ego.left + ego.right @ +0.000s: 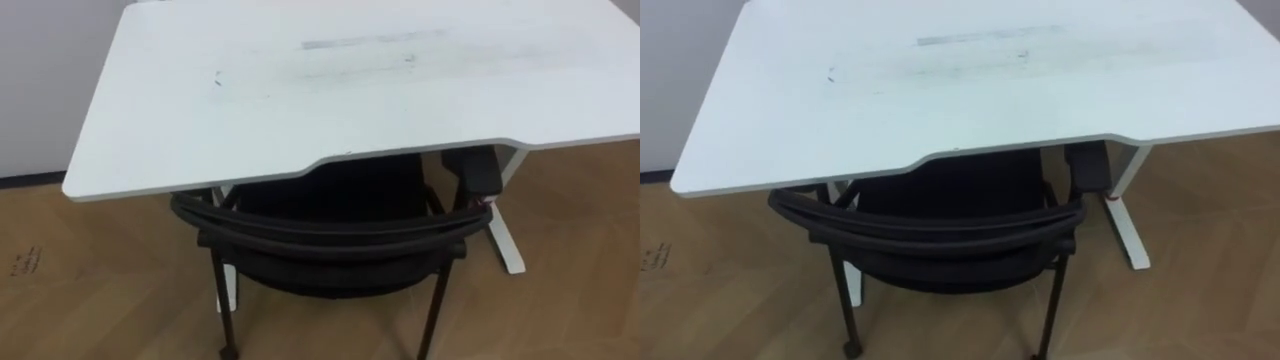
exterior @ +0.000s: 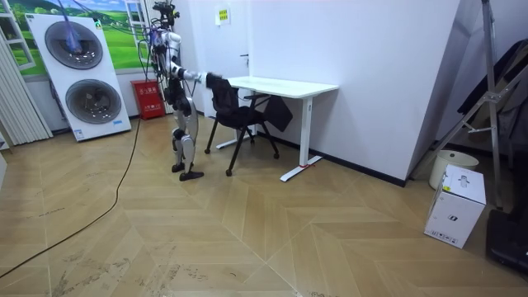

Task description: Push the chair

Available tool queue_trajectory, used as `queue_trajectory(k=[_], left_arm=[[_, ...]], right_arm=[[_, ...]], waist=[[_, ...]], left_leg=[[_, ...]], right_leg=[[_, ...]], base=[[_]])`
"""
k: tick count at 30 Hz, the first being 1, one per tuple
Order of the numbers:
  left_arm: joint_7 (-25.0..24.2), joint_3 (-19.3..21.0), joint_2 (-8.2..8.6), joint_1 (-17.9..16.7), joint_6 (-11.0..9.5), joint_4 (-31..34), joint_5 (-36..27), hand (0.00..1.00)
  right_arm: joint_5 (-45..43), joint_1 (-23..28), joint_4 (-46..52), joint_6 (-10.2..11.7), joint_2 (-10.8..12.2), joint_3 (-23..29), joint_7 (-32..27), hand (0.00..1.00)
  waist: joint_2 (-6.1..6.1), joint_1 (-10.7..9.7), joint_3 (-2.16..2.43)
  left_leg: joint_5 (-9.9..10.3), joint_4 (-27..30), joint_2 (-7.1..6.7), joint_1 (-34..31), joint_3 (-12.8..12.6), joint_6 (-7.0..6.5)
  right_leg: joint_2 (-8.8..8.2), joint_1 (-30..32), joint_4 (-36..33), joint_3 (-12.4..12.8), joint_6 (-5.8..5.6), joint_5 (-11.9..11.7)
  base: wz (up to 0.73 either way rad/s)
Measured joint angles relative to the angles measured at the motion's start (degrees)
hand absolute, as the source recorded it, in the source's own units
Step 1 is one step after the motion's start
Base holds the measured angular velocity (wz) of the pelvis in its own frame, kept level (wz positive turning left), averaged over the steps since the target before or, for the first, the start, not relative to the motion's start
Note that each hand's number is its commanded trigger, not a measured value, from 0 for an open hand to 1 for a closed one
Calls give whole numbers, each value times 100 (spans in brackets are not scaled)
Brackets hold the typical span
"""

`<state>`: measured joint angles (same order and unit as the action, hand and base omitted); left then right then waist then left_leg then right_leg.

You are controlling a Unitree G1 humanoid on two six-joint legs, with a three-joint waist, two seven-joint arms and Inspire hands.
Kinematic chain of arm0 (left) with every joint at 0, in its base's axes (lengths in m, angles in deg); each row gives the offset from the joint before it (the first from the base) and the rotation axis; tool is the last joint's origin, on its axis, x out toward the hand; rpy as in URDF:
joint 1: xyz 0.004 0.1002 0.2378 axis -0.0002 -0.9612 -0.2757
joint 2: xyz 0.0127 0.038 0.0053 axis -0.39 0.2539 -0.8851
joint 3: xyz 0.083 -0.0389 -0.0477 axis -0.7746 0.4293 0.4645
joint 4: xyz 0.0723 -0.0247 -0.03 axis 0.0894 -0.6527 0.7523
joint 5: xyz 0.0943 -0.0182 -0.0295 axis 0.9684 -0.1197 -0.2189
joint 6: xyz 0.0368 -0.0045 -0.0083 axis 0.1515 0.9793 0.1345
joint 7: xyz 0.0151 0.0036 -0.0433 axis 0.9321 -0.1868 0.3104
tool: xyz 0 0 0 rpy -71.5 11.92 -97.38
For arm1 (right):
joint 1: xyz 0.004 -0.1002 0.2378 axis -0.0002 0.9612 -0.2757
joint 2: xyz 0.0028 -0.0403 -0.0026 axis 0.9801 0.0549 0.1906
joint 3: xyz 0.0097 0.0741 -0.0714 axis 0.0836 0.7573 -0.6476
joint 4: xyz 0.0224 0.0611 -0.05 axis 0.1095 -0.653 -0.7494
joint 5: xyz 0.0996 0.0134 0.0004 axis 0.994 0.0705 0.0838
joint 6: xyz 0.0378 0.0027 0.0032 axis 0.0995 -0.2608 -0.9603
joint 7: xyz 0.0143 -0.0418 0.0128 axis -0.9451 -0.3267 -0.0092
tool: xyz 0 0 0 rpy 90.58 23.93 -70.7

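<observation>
One black chair, seat tucked under table at 12 o'clock, backrest nearest. Likely light, stiff-framed; best pushed along its top edge. Robot hand at backrest, not gripping; whether open impossible to tell.

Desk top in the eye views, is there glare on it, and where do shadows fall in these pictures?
Left eye view: no glare on the desk top, evenly lit, faint grey smudges; deep shadow under it swallows the chair seat. Room view: soft shadow beneath desk top and chair, floor evenly lit.
</observation>
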<state>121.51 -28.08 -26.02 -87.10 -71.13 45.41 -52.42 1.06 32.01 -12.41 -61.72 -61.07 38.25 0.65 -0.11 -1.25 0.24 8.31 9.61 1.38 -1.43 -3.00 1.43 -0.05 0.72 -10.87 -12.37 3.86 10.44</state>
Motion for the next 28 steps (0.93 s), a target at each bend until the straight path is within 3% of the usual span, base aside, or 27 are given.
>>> queue_trajectory(k=[3,5,7,11,13,17,19,22,28], left_arm=[[-26,-168,56,-144,-87,-1168,-479,0],[-67,-256,68,-264,-130,-2083,-853,0],[-286,-292,199,-532,-132,-3092,-1380,0],[-985,-297,259,-726,-71,-4743,-2292,0],[-1303,-335,339,-728,40,-5146,-2447,0],[-1981,-731,420,-690,363,-5552,-2447,0],[-2326,-1074,418,-575,633,-5649,-2446,0],[-2696,-1426,420,-348,878,-5638,-2408,0],[-3051,-1830,419,72,1325,-5531,-1986,0]], right_arm=[[730,101,-1487,-13,195,-197,483,0],[951,203,-2491,-26,319,-286,833,0],[989,328,-3542,-111,494,-368,1255,0],[843,307,-4683,-254,582,-966,2023,0],[714,209,-4944,-333,578,-1220,2338,0],[457,-180,-5235,-558,579,-1770,2902,0],[350,-336,-5210,-711,567,-2250,3228,0],[143,-549,-5178,-907,566,-2659,3583,0],[-11,-734,-5194,-1154,576,-3200,4089,0]], waist=[[-55,20,63],[-73,-15,66],[-92,2,58],[-111,108,59],[-121,138,54],[-137,172,50],[-137,171,47],[-142,171,42],[-122,144,35]], left_leg=[[40,9,-4,44,3,-7],[54,21,-26,110,44,-5],[173,143,-22,137,54,-11],[374,336,3,139,2,-33],[391,366,-2,137,15,-61],[421,389,-27,162,85,-108],[426,395,-42,173,137,-125],[419,405,-107,164,169,-135],[416,403,-126,154,190,-139]], right_leg=[[-13,-51,-4,-9,-20,20],[-42,-139,2,-55,-37,76],[-56,-163,-94,-46,-57,183],[-61,-140,-230,-25,-83,291],[-79,-163,-222,-39,-110,274],[-109,-282,-174,-97,-161,245],[-137,-320,-175,-149,-179,248],[-153,-369,-171,-203,-191,247],[-165,-379,-73,-289,-214,255]], base=[[3],[9],[0],[-3],[1],[11],[12],[9],[7]])
